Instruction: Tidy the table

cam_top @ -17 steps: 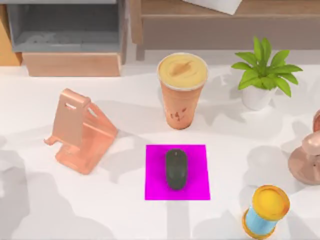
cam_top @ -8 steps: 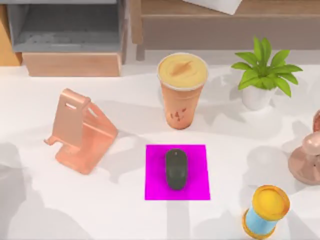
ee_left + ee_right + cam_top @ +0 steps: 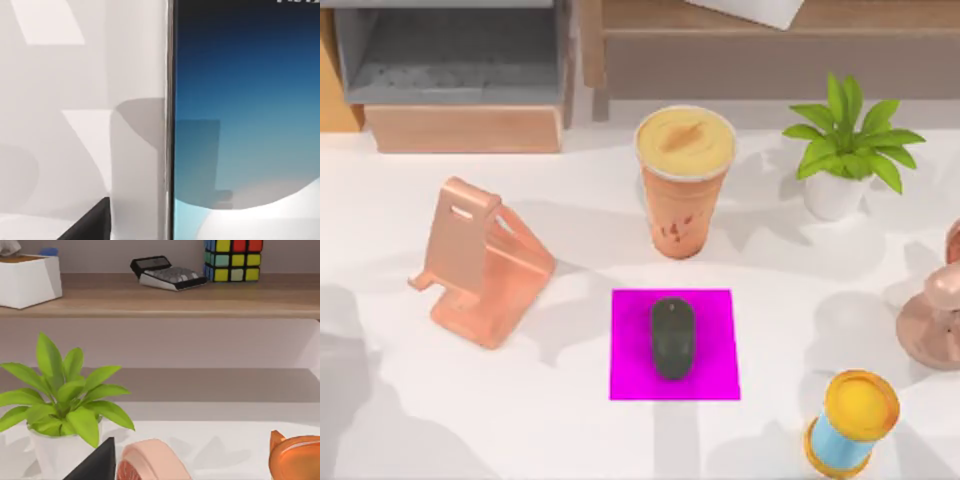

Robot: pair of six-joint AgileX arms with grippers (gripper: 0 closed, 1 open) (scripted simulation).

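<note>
The white table [image 3: 570, 430] carries a rose-gold phone stand [image 3: 480, 265] at the left and a tall cup with a tan drink [image 3: 682, 185] in the middle. In front of the cup, a black mouse [image 3: 672, 337] lies on a magenta mat [image 3: 715, 375]. A yellow-topped blue spool [image 3: 852, 420] stands at the front right. In the left wrist view, a dark part of my left gripper [image 3: 85, 227] is beside a flat blue screen [image 3: 245, 110] on the white surface. A dark part of my right gripper [image 3: 97, 462] shows close to a potted plant [image 3: 65, 400].
The plant [image 3: 845, 150] stands at the back right and a copper object [image 3: 932, 320] sits at the right edge. A wooden shelf unit [image 3: 460, 90] runs along the back. Its shelf holds a calculator [image 3: 165, 272], a colour cube [image 3: 232, 259] and a white box [image 3: 27, 280].
The shadows at the table's front left have shifted slightly. None of the objects has moved.
</note>
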